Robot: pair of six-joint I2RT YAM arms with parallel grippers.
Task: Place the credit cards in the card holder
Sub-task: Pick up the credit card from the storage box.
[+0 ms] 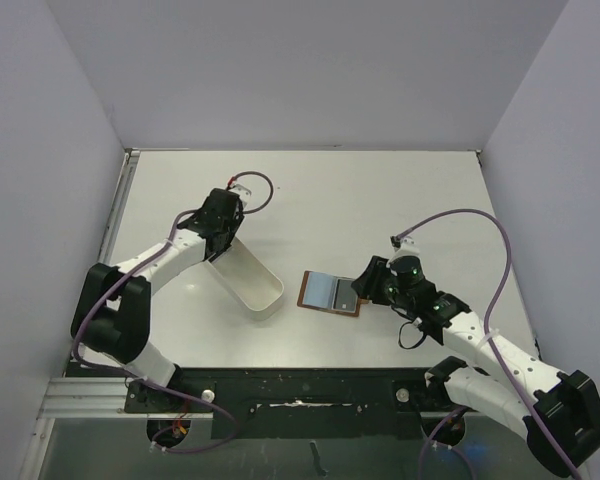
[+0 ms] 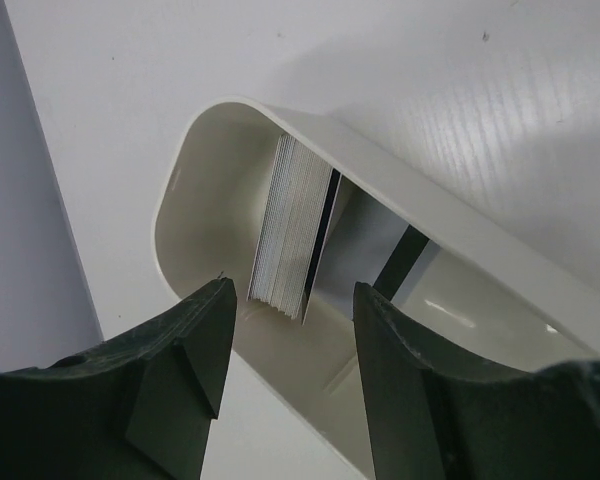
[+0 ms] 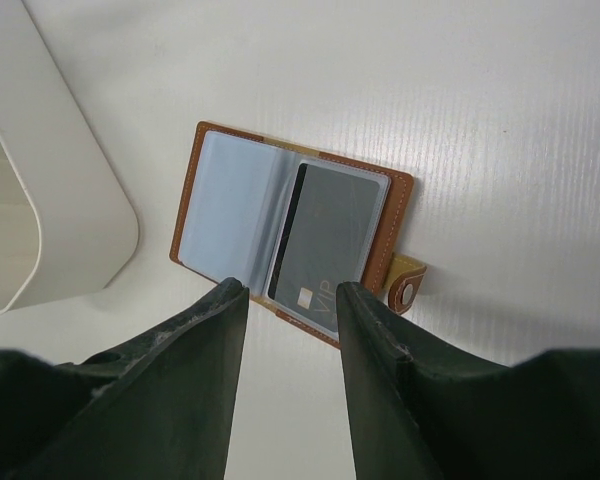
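Top view: a white bench (image 1: 380,200) with two arms reaching in from its near edge. A long white tray (image 1: 250,283) lies left of the bench's centre. Its long axis runs diagonally from the far left toward the near right. The left end effector (image 1: 220,228) hangs over the tray's far end. The card holder (image 1: 330,292) lies open and flat just right of the tray's near end, toward the near edge. Its long axis runs roughly left to right. The right end effector (image 1: 368,285) sits at the holder's right edge.

Left wrist view: the left end effector (image 2: 290,310) is released, its two dark fingers (image 2: 195,345) spread wide. Between them, inside the tray (image 2: 380,170), a stack of credit cards (image 2: 288,235) stands on edge, with the cards' long axis pointing away from the camera. Neither finger touches the stack.

Right wrist view: the right end effector (image 3: 290,290) is also released, jaws apart and grasping nothing. It is poised just above the near edge of the open brown card holder (image 3: 230,200). A dark grey card (image 3: 328,240) sits in the holder's right clear sleeve. The card's long axis runs toward the camera, and its end marked "VIP" is nearest the fingers. Whether the card is fully seated cannot be told. A small tan tab (image 3: 408,290) sticks out from the holder's right side. One end of the tray (image 3: 70,220) shows at the left.
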